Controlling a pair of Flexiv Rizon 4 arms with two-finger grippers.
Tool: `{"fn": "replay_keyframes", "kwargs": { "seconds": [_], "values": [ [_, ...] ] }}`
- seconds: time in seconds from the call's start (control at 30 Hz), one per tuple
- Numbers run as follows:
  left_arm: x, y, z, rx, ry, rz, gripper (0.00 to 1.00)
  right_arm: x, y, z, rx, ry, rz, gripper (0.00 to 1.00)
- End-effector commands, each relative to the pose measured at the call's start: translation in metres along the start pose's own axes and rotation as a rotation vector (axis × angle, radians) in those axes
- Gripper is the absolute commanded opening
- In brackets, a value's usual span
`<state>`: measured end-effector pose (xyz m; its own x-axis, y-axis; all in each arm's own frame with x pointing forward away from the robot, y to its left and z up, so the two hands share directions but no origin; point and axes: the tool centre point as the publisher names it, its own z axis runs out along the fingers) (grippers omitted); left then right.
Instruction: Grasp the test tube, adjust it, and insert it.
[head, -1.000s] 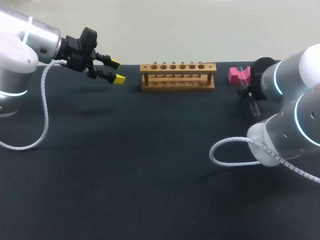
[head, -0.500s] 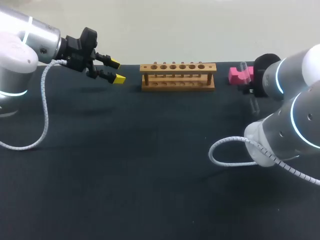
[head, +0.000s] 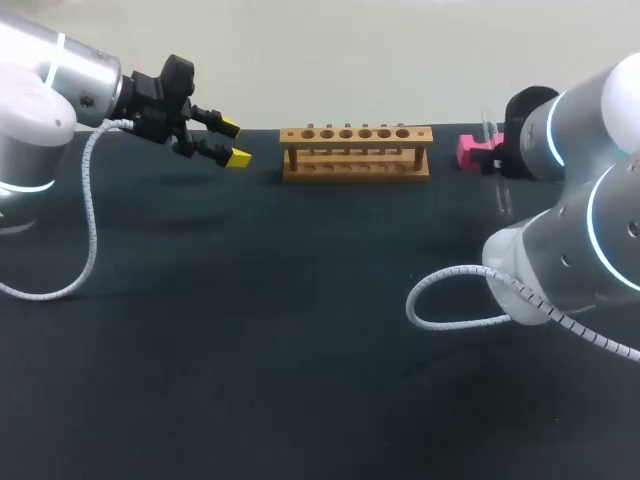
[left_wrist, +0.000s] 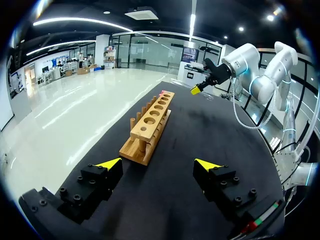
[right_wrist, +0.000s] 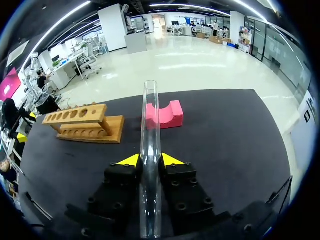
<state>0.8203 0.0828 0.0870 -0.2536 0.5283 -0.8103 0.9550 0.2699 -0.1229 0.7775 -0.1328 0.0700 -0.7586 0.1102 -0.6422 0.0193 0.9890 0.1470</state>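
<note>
A: Tube status?
B: The clear glass test tube (right_wrist: 150, 115) sat pinched in your right gripper (right_wrist: 150, 161), both yellow tips pressing it, pointing toward the pink notched block (right_wrist: 164, 115).
A: Surroundings?
B: A wooden six-hole rack (head: 355, 152) stood beside the block. Your left gripper (head: 232, 142) gaped wide, empty.

A wide table (head: 300, 330) — black, matte — lies under even, soft light.

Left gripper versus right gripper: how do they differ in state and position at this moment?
The left gripper is open and empty; the right gripper is shut on the test tube. In the head view the left gripper sits to the left of the wooden rack, while the right gripper is on the rack's other side, by the pink block. Both have black fingers with yellow tips, and neither touches the rack.
</note>
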Motion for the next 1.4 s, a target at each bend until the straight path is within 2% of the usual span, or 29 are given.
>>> {"fn": "replay_keyframes", "kwargs": {
  "seconds": [0.03,0.3,1.13,1.4],
  "values": [
    [0.001,0.0,0.0,-0.002,-0.004,0.003,1.0,-0.002,0.013,-0.011,0.055,-0.001,-0.003,0.0],
    [0.001,0.0,0.0,-0.002,-0.004,0.003,1.0,-0.01,0.032,-0.021,0.054,-0.003,-0.028,0.0],
    [0.001,0.0,0.0,-0.002,-0.004,0.003,1.0,-0.01,0.032,-0.021,0.054,-0.003,-0.028,0.0],
    [0.001,0.0,0.0,-0.002,-0.004,0.003,1.0,-0.012,0.06,-0.016,0.139,-0.023,0.008,0.0]
  ]
}}
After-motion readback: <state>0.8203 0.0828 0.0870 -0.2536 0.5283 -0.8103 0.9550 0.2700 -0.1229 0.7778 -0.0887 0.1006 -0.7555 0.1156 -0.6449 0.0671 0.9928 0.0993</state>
